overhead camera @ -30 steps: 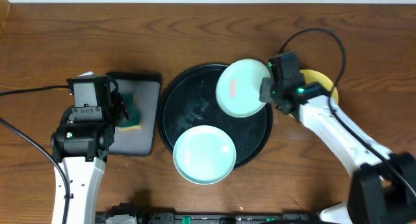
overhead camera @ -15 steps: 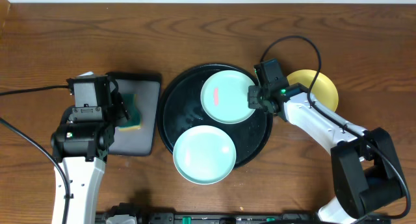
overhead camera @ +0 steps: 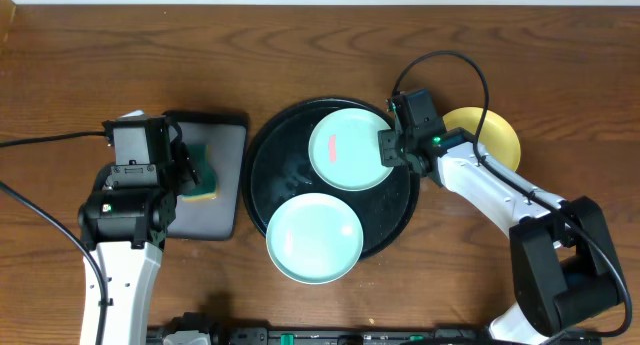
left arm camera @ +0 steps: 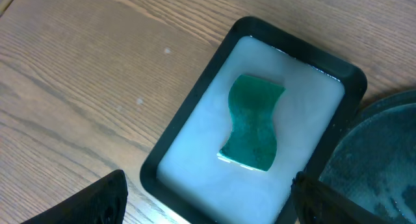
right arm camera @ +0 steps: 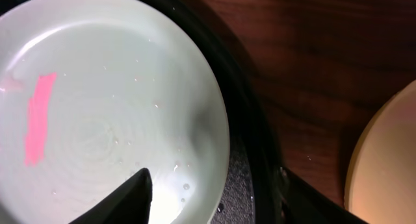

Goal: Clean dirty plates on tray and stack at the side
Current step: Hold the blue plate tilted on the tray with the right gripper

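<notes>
The right hand point(overhead camera: 390, 151) sits low at the right edge of the far mint plate point(overhead camera: 349, 149), its jaws spread wide with the plate's rim and the raised rim of the tray point(overhead camera: 285, 165) both showing between them, so it pinches nothing. My reading is that the plate lies flat there so its red smear point(right arm camera: 38, 117) faces up for wiping. Droplets dot the plate's surface near the fingers. The tray holds two plates: this one at the far right and a second mint plate point(overhead camera: 314, 238) at the near side, with a faint pink mark and its near edge lapping over the rim. The pale yellow plate point(overhead camera: 492, 133) rests on the bench point(overhead camera: 300, 55) just right of the tray, partly hidden by the arm, and probably starts the stack. Well to the left, the left hand point(left arm camera: 208, 185) hangs wide apart above the smaller rectangular tray point(overhead camera: 228, 200), whose pale inside holds one green sponge point(left arm camera: 253, 123) — placed, I'd guess, for picking it up.
</notes>
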{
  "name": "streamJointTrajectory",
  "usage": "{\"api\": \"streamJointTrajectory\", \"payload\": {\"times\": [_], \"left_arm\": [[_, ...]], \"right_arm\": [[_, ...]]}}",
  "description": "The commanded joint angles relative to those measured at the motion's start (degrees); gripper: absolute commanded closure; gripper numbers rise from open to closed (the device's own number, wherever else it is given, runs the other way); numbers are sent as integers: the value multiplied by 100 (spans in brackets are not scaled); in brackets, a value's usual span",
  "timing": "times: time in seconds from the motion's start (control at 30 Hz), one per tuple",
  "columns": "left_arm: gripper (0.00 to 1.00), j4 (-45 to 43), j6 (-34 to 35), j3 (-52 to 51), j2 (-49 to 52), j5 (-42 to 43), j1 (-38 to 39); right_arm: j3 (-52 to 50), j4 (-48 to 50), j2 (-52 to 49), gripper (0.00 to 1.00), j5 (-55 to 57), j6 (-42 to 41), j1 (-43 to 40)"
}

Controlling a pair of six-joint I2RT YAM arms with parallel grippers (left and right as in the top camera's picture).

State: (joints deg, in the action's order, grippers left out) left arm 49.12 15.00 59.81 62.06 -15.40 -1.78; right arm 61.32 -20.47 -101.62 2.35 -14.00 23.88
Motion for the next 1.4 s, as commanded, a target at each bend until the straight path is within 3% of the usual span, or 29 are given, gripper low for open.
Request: {"api": "streamJointTrajectory", "payload": {"times": [0.0, 0.3, 0.53, 1.17, 1.37], "left_arm": [[19, 13, 7, 118, 11, -74, -17], [19, -249, 11, 118, 11, -42, -17], [19, 46, 9, 81, 13, 1311, -17], [29, -26, 7, -48, 1008, 1344, -17], [37, -11, 2, -48, 1156, 1342, -17]], "right_arm": [[-4, -13, 0, 42, 57, 101, -31], [-4, -166, 0, 39, 57, 101, -22], [-7, -184, -2, 75, 33, 74, -7], [-17, 295, -420, 77, 280, 76, 11], [-17, 310, -446, 83, 271, 74, 17]]}}
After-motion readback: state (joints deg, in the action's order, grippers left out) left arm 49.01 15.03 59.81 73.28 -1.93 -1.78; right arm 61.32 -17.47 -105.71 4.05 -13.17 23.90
